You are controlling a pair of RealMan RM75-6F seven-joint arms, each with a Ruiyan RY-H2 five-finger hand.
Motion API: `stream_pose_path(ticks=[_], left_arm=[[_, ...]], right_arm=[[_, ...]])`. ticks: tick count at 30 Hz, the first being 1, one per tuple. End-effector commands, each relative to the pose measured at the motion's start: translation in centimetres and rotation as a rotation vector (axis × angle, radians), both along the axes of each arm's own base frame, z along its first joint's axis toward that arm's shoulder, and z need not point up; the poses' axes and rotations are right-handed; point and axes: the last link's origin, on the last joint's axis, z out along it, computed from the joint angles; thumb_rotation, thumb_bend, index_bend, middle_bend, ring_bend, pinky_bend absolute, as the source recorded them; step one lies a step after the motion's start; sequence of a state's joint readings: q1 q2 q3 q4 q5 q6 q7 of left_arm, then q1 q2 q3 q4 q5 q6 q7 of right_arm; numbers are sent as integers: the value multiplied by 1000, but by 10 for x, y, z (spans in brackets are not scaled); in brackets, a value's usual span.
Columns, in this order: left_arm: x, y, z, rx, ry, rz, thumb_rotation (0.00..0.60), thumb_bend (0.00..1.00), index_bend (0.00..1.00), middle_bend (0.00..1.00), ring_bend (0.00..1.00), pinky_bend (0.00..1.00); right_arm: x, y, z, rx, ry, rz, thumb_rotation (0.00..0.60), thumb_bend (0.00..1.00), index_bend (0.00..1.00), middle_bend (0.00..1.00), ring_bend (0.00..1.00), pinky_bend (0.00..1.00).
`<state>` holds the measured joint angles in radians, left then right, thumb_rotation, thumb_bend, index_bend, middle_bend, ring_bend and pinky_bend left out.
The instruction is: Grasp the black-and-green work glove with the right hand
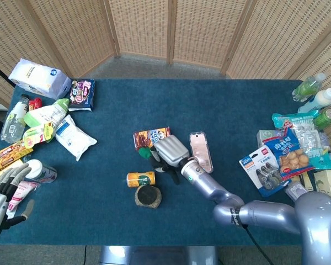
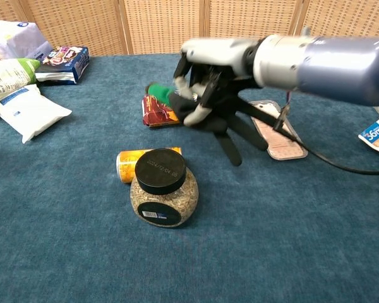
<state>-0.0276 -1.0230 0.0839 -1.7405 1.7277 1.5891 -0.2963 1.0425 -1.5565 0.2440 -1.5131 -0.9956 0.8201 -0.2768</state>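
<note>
Blue-clothed table (image 1: 237, 110): head view, silver right hand (image 1: 170, 150) clutches black-and-green work glove (image 1: 153, 155) above brown snack box (image 1: 149, 137), left hand (image 1: 0, 194) spread empty; chest view, glove (image 2: 222, 120) lifted, fingers dangling—loose grip risks slipping.

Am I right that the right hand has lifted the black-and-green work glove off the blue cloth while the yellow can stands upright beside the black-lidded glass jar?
Not quite: the chest view shows the yellow can lying on its side. The right hand does hold the black-and-green work glove above the blue cloth, beside the black-lidded glass jar.
</note>
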Motion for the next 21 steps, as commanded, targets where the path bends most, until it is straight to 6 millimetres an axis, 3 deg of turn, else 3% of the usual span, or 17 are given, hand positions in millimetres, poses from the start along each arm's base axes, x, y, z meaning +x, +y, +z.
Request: stream_pose_path(ticks=[1,10,21], left_arm=[[0,0,-2,-4,-4,-1,600,515,0,0,0,0],[4,-5,-11,-28,-28,-10,600,514,0,0,0,0],[3,-10,-10,-22,-34,-14,600,513,0,0,0,0]], right_arm=[[-6,7,35,-64,-108,-7,600,198,669,899,809,1000],[-7,31,88,-115,-328,-23,600,194,671,908,818,1000],[-3,43,97,-111,-382,-17,600,196,676,911,828,1000]])
